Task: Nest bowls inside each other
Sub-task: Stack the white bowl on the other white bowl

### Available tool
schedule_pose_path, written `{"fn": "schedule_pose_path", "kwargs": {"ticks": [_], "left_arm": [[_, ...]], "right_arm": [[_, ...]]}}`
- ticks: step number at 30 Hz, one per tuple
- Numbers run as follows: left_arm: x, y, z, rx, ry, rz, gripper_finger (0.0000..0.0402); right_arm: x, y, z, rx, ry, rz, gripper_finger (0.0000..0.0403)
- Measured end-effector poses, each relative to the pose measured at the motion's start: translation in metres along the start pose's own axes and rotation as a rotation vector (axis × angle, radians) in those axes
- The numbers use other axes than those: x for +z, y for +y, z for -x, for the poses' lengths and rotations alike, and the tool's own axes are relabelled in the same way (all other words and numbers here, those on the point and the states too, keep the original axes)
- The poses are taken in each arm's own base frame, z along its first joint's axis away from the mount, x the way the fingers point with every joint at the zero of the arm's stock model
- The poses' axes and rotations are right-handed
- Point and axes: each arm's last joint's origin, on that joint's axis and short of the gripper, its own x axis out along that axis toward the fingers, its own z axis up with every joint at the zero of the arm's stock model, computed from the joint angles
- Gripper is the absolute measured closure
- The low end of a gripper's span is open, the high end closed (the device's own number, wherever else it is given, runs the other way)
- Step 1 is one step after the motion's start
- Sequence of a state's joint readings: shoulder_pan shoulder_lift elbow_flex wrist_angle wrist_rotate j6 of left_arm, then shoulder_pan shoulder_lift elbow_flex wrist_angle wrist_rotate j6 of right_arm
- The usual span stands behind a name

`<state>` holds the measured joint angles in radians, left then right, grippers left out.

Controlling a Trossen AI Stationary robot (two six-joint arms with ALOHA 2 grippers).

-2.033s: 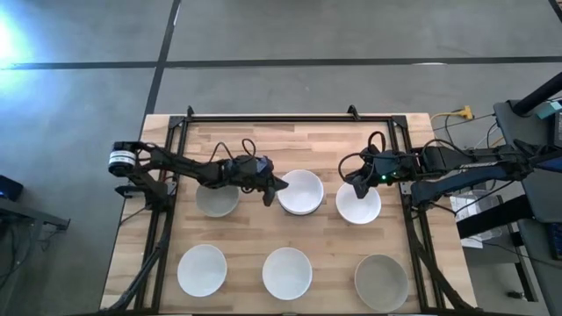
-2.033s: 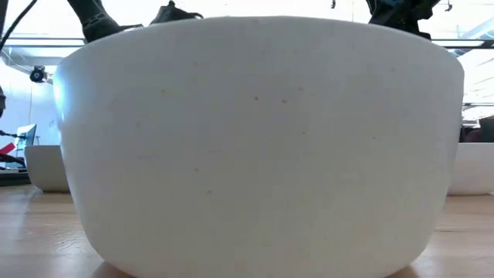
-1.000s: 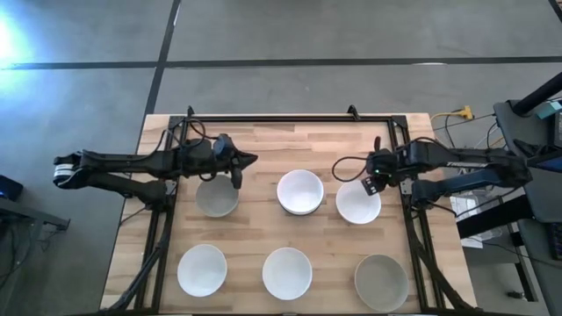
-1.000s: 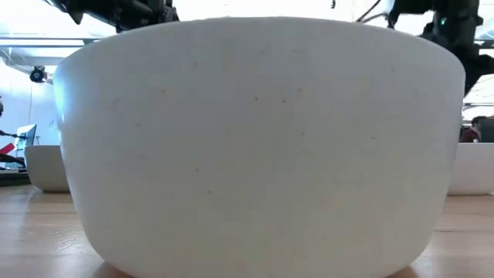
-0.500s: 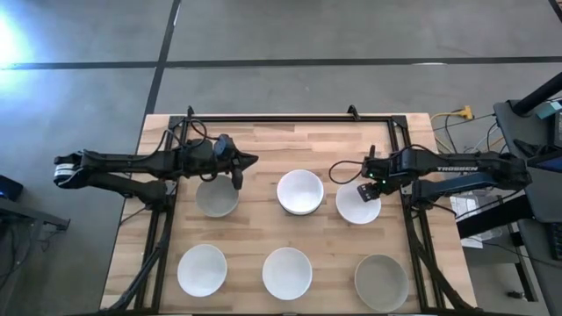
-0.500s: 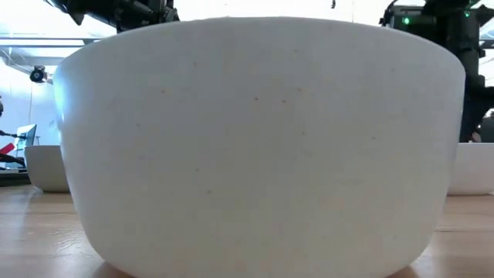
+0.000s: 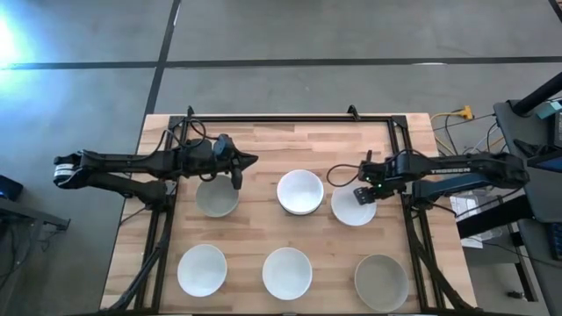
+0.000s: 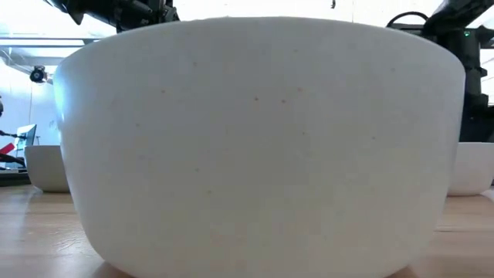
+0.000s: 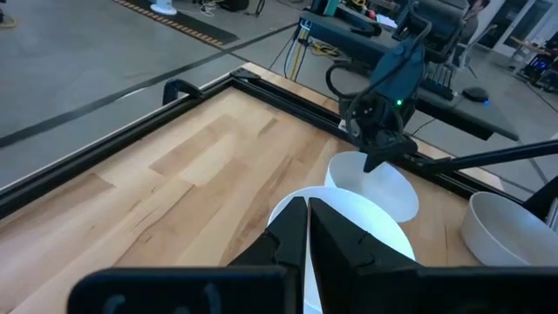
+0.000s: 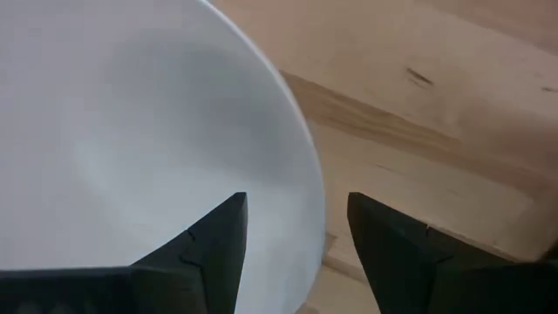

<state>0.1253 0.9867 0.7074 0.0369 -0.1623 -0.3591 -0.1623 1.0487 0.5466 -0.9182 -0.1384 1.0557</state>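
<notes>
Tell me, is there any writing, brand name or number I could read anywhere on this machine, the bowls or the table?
"TROSSEN": pale lettering on the right arm in the high view, small but just legible.
The bowls and the table carry no text that shows.
No other writing can be made out on the equipment beside the table or in the room behind.

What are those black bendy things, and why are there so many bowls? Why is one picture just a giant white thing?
Those are two robot arms with pinchers called grippers. One picture looks down from above on a wooden table with six spots of bowls. The giant white thing is the front middle bowl, right up against a camera sitting on the table. Two more cameras ride on the arms' wrists. The right gripper is open, its fingers straddling the rim of a white bowl. The left gripper is shut and holds nothing, high above the table.
</notes>
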Motion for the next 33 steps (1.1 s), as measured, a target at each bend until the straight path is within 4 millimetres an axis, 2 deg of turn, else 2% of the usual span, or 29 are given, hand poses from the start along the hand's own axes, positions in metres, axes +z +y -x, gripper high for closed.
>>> {"fn": "schedule_pose_path", "kwargs": {"ticks": [9, 16, 19, 24, 30, 33], "left_arm": [[0.0, 0.0, 0.0, -0.001, -0.002, 0.0, 0.0402], [0.001, -0.001, 0.0, -0.008, -0.008, 0.003, 0.0402], [0.001, -0.001, 0.001, -0.022, -0.004, 0.004, 0.0402], [0.001, -0.002, 0.001, -0.065, 0.011, 0.006, 0.0402], [0.001, -0.003, 0.001, -0.076, 0.016, 0.029, 0.0402], [0.001, -0.003, 0.001, -0.076, 0.016, 0.028, 0.0402]], "right_arm": [[0.009, 0.014, -0.014, 0.069, 0.017, 0.022, 0.0209], [0.015, 0.02, -0.033, 0.008, 0.056, 0.065, 0.0219], [0.016, 0.021, -0.039, -0.014, 0.07, 0.069, 0.0241], [0.017, 0.022, -0.041, -0.033, 0.083, 0.113, 0.0301], [0.017, 0.025, -0.033, 0.04, 0.037, 0.14, 0.0373], [0.016, 0.024, -0.029, 0.052, 0.023, 0.129, 0.0388]]}}
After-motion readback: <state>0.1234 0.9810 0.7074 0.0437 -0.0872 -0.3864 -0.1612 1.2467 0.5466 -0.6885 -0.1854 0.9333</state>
